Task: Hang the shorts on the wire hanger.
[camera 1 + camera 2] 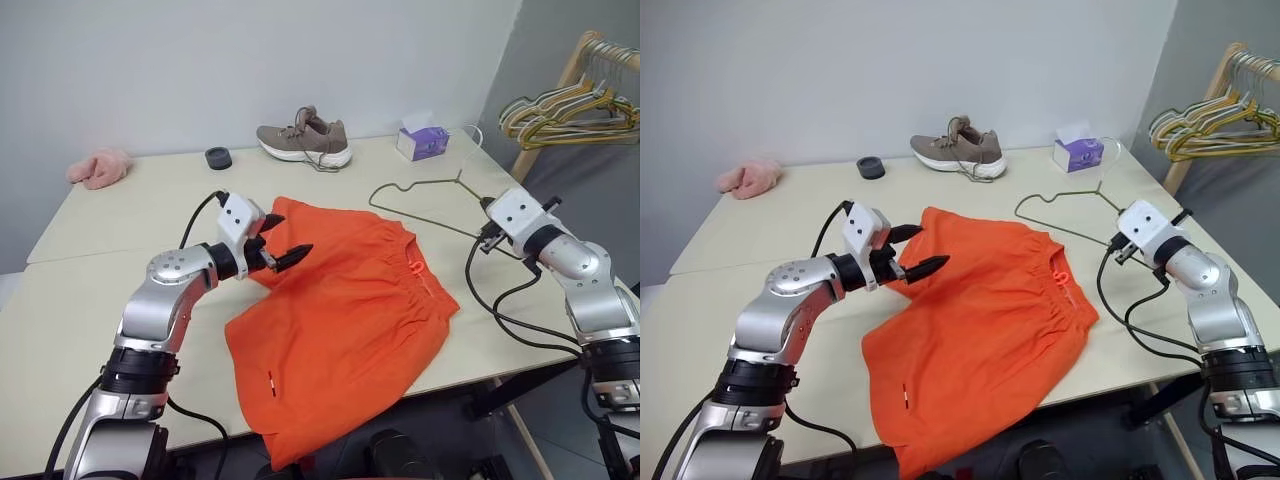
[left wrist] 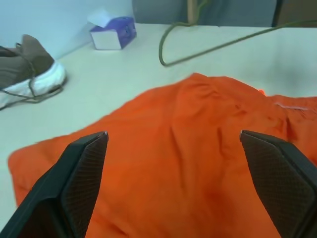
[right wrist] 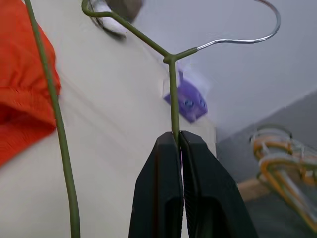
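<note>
A: What does the room look like?

B: A pale cream surface (image 1: 120, 270) runs up to a plain grey-white wall. Along its far edge, from ten o'clock to one o'clock, sit a pink fluffy item (image 1: 98, 168), a small dark round object (image 1: 218, 158), a brown shoe (image 1: 304, 138) with a white sole and a purple tissue box (image 1: 423, 141). At two o'clock, off the surface, a wooden rack (image 1: 560, 90) carries a bunch of yellow, green and white hangers (image 1: 565, 112).

A: And the shorts?

B: The shorts (image 1: 345, 320) are bright orange, thin and creased, lying flat at the centre. The gathered waistband faces three o'clock, and one leg droops over the near edge at six o'clock.

A: The wire hanger?

B: The wire hanger (image 1: 420, 205) is a thin olive-gold triangle, just beyond the shorts toward one o'clock. Its hook points at the tissue box.

A: What are the fingers doing?

B: The left gripper (image 1: 280, 242) sits over the shorts' far corner at nine o'clock, its black fingers (image 2: 81, 171) spread wide with only orange cloth seen between them; they do not touch it. The right gripper (image 3: 176, 136) has its fingers pressed together, pinching the hanger's wire just below the twist under the hook. That end looks lifted off the surface.
</note>
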Motion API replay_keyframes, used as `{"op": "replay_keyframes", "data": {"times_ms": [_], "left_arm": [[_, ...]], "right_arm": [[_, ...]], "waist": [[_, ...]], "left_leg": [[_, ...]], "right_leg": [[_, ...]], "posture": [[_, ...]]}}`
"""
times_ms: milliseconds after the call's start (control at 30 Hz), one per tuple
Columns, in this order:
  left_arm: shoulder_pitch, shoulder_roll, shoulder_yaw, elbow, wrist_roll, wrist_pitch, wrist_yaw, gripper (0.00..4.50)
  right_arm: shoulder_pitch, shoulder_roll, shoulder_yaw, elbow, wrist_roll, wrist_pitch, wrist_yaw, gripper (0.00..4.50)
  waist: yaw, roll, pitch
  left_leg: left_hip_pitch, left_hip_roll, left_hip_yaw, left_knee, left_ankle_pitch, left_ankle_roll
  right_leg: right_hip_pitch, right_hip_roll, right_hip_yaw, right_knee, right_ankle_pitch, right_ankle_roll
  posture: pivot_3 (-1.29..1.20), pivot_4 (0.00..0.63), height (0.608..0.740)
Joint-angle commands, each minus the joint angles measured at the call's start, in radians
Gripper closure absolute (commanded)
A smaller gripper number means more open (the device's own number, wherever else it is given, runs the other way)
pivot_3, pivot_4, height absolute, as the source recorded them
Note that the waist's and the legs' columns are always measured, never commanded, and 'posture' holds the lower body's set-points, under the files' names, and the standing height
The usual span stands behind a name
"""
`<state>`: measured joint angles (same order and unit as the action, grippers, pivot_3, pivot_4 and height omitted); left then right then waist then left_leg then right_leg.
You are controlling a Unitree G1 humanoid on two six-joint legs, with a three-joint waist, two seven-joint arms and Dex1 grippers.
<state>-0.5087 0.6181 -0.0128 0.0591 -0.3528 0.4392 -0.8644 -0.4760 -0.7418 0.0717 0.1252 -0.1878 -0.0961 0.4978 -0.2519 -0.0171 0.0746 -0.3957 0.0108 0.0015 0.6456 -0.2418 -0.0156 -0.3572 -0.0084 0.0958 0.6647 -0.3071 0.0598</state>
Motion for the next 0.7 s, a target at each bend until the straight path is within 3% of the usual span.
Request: {"op": "replay_keyframes", "data": {"times_ms": [33,267,467,700], "left_arm": [[-0.06,0.07,-0.018,0.044,0.014,0.01,-0.107,0.01],[-0.125,0.108,-0.081,0.131,0.05,0.026,-0.236,0.01],[-0.092,0.138,-0.141,0.082,0.038,0.089,-0.367,0.01],[-0.115,0.105,-0.143,0.128,0.067,0.043,-0.373,0.01]], "right_arm": [[-0.019,-0.026,0.046,-0.099,-0.046,-0.207,0.033,4.5],[-0.08,-0.007,0.088,-0.089,-0.043,-0.396,0.074,4.5],[-0.124,0.024,0.104,-0.092,-0.029,-0.432,0.099,4.5],[-0.119,0.055,0.107,-0.117,-0.013,-0.445,0.129,4.5]], "waist": [[-0.007,0.0,0.0],[-0.009,0.0,0.0],[-0.012,0.0,0.0],[-0.015,0.0,0.0]], "left_leg": [[-0.001,0.001,0.0,0.0,0.0,0.0],[-0.001,0.0,0.0,0.001,0.0,0.0],[-0.001,0.0,-0.002,0.0,0.0,0.0],[-0.001,0.0,-0.002,0.001,0.0,0.0]], "right_leg": [[-0.001,0.001,0.0,0.0,0.0,0.0],[-0.001,-0.001,-0.001,0.0,0.003,-0.004],[-0.001,0.0,-0.002,0.001,0.003,-0.005],[-0.001,-0.001,-0.002,0.003,0.003,-0.005]], "posture": [[-0.24,0.033,0.74],[-0.25,0.032,0.74],[-0.26,0.032,0.74],[-0.26,0.032,0.74]]}}
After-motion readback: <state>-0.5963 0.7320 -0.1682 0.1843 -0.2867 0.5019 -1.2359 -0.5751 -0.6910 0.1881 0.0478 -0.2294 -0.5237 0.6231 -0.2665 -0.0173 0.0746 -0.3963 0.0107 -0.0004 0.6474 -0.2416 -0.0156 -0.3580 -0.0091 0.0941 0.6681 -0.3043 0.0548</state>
